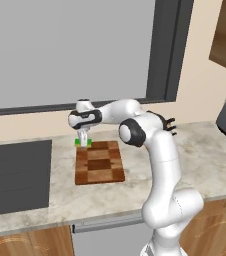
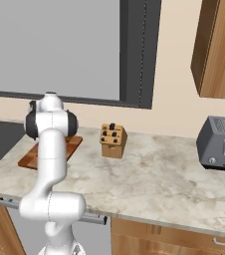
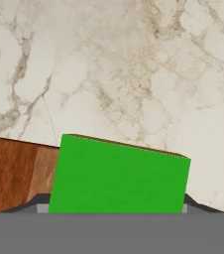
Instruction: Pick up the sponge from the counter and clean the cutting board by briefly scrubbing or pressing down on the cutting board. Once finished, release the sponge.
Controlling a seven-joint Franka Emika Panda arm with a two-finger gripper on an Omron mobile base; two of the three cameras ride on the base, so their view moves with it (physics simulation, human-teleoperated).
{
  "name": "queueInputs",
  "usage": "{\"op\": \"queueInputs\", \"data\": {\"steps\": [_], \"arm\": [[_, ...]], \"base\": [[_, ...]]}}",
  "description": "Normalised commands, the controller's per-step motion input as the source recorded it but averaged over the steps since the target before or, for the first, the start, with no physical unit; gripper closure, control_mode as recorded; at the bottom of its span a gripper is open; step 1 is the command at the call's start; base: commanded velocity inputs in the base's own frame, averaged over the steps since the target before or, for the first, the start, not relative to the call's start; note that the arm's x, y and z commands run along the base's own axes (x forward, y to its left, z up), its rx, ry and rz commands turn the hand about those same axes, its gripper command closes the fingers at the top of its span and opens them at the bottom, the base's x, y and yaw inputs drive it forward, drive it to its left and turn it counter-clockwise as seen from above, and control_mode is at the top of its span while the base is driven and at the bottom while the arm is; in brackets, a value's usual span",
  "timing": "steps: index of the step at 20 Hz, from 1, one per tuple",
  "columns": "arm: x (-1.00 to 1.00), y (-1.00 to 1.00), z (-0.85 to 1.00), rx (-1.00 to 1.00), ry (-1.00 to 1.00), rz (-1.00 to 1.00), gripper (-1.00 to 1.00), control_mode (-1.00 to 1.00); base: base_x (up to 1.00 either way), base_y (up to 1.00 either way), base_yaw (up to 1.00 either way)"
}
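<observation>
The gripper (image 1: pixel 83 141), closed on the green sponge (image 1: pixel 80 142), holds it at the cutting board's (image 1: pixel 99 163) far corner, partly over the marbled tabletop (image 1: pixel 205 160), apparently poised for carrying inward to scrub.

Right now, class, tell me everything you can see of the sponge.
The sponge is a small flat rectangular block with a bright green top face and a thin yellowish line along one edge. It looks smooth and plain. In the left base view it sits between the fingers of the gripper, at the far left corner of the cutting board, partly over the marbled counter. Whether it presses on the board cannot be told.
</observation>
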Motion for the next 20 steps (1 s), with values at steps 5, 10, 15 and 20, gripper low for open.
{"op": "queueInputs", "data": {"steps": [5,10,15,20], "arm": [[-0.75,0.13,-0.5,0.04,0.0,0.03,1.0,-1.0],[-0.81,0.08,-0.41,0.03,-0.04,0.0,1.0,-1.0],[-0.71,0.12,-0.29,0.03,0.0,0.0,1.0,-1.0],[-0.47,0.05,-0.15,0.0,-0.05,0.0,1.0,-1.0]], "base": [[0.0,0.0,0.0],[0.0,0.0,0.0],[0.0,0.0,0.0],[0.0,0.0,0.0]]}}
